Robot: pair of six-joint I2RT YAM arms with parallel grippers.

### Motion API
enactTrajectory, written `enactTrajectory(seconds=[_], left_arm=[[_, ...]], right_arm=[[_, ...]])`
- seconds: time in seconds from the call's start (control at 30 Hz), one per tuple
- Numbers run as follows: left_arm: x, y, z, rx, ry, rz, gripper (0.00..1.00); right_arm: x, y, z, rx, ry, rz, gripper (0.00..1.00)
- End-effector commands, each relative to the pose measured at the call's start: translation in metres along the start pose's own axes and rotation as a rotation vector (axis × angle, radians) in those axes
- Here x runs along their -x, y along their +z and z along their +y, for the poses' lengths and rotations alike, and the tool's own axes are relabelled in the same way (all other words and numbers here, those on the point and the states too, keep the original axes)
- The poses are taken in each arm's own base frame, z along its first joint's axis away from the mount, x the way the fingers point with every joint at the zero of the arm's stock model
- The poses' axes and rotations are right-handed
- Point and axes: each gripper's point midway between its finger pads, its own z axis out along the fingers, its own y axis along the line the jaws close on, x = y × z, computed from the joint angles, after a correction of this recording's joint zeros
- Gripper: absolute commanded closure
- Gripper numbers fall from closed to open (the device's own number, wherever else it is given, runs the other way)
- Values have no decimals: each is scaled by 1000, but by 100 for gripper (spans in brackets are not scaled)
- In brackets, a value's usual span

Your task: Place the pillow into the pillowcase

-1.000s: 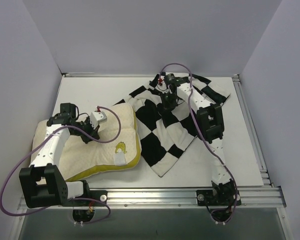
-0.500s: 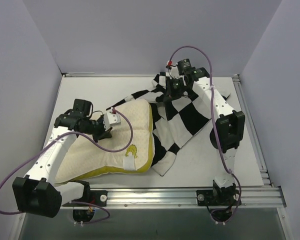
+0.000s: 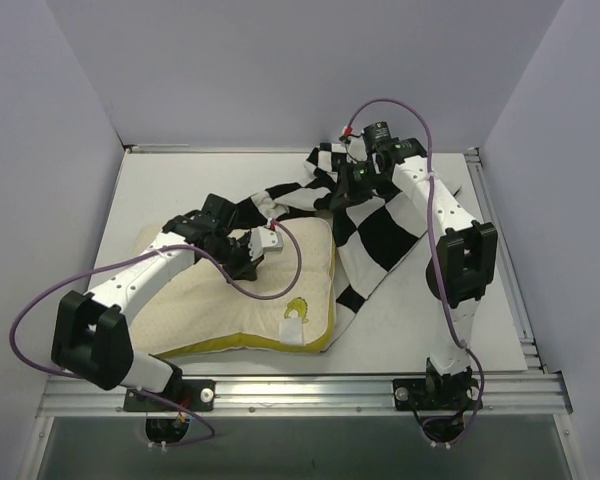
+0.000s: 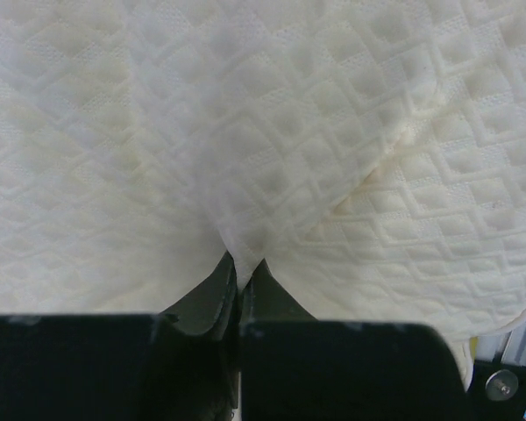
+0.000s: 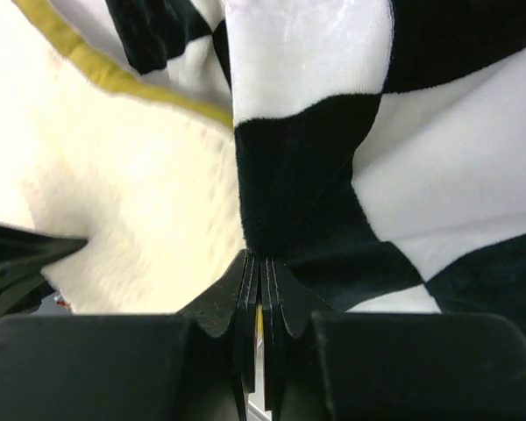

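The cream quilted pillow (image 3: pixel 220 305) lies at the front left, its yellow edge and white tag at the right corner. My left gripper (image 3: pixel 248 262) is shut on a pinch of the pillow's cover; in the left wrist view the fabric (image 4: pixel 272 158) rises from between the closed jaws of the gripper (image 4: pixel 242 267). The black-and-white checkered pillowcase (image 3: pixel 380 225) is bunched at the back right, its edge lying partly under the pillow's right side. My right gripper (image 3: pixel 342 192) is shut on the pillowcase and lifts it; the right wrist view shows its jaws (image 5: pixel 261 263) pinching a black square (image 5: pixel 289 175).
White side walls stand left, right and behind. An aluminium rail (image 3: pixel 310 392) runs along the near edge with both arm bases. Purple cables loop off both arms. Bare table (image 3: pixel 450 320) lies at the front right.
My left gripper has dragged the pillow rightward toward the pillowcase. My right gripper has lifted and bunched the pillowcase back and right, so it now covers less table.
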Motion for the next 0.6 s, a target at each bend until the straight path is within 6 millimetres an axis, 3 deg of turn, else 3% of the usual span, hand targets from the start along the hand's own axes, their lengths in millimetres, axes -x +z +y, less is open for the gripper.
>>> enactTrajectory(seconds=[0.0, 0.03, 0.13, 0.27, 0.33, 0.37, 0.5, 0.57], left_arm=[[49, -3, 45, 117, 8, -103, 100], [62, -7, 54, 138, 20, -116, 100], [62, 5, 69, 148, -2, -78, 100], [78, 18, 82, 124, 18, -81, 100], [85, 24, 79, 88, 18, -99, 100], [84, 34, 67, 37, 40, -74, 100], [69, 59, 39, -36, 114, 5, 100], [70, 63, 43, -26, 82, 6, 100]], right_arm=[[-7, -34, 25, 62, -22, -26, 100], [-12, -35, 26, 66, -31, -21, 100], [-20, -36, 25, 70, -41, -9, 100], [-26, -36, 27, 91, -40, 1, 100], [-28, -34, 27, 97, -37, 7, 100], [-27, -34, 27, 97, -39, 6, 100], [-20, -39, 28, 92, -47, -18, 100], [-21, -45, 31, 97, -55, -26, 100]])
